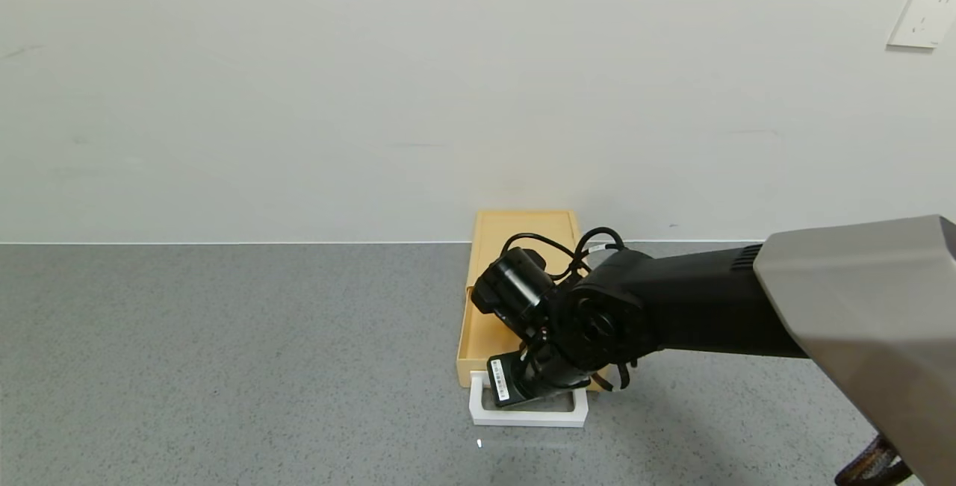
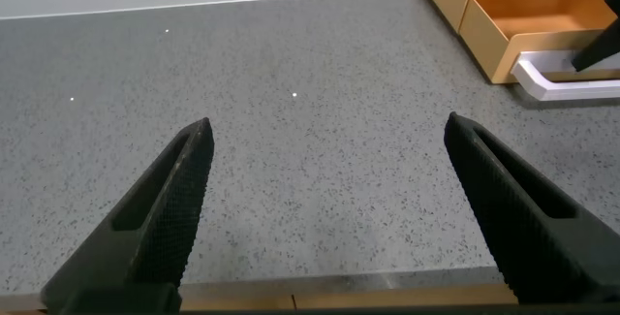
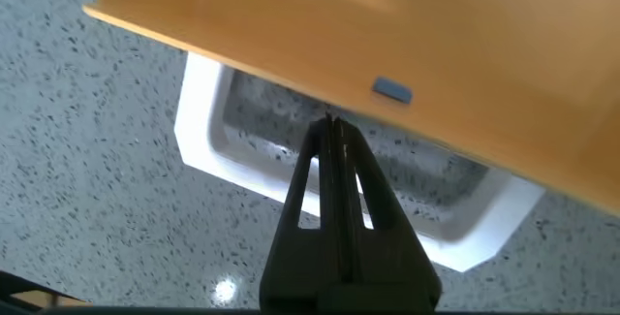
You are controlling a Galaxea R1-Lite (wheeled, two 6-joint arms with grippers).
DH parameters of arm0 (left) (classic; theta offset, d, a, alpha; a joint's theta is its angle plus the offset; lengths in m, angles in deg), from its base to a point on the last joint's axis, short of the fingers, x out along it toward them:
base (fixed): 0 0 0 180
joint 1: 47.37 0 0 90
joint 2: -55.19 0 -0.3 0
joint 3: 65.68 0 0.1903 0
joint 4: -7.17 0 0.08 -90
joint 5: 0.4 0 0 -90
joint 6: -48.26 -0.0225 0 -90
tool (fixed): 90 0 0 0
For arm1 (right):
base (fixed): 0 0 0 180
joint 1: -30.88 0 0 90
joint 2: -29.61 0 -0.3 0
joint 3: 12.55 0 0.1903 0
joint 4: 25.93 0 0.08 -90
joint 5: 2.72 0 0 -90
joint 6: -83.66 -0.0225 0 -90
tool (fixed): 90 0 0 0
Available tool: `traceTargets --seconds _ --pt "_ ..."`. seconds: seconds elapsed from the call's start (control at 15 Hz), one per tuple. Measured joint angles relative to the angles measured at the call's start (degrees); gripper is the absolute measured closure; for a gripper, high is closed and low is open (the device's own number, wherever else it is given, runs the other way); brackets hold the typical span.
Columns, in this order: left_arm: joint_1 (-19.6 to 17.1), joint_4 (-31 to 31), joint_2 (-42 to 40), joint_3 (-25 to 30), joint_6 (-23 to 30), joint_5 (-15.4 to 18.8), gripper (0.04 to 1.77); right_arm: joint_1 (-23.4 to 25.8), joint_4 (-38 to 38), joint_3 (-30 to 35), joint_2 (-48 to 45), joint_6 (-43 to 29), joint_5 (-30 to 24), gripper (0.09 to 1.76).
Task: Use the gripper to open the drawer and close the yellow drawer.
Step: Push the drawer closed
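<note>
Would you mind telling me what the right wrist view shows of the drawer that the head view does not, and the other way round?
Only the right wrist view shows the right gripper with its fingers shut together, poking down inside the white handle, plus a small blue-grey tab on the drawer front.

Only the head view shows the whole drawer pulled out toward the robot from its yellow box at the wall, the right arm reaching over it, and a wall socket.

Both show the yellow drawer, the handle and the grey counter.

Head view overhead, wrist views low, all sharing drawer (image 1: 499, 307)
</note>
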Motion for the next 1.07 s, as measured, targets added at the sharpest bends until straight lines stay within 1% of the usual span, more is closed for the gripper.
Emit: traceTargets --seconds 0.33,0.4,0.6,1.07 --pt "0.0 0.0 0.0 0.0 0.0 0.0 0.09 0.2 2.9 -1.6 -0.1 0.2 0.0 1.73" --pt "0.0 0.0 0.0 0.0 0.1 0.0 0.09 0.4 2.9 -1.7 0.0 0.2 0.2 1.73" --pt "0.0 0.0 0.0 0.0 0.1 0.0 0.09 0.9 3.0 -1.8 0.3 0.2 2.9 1.73" --pt "0.0 0.0 0.0 0.0 0.1 0.0 0.09 2.5 2.5 -2.3 0.9 1.3 3.2 1.73"
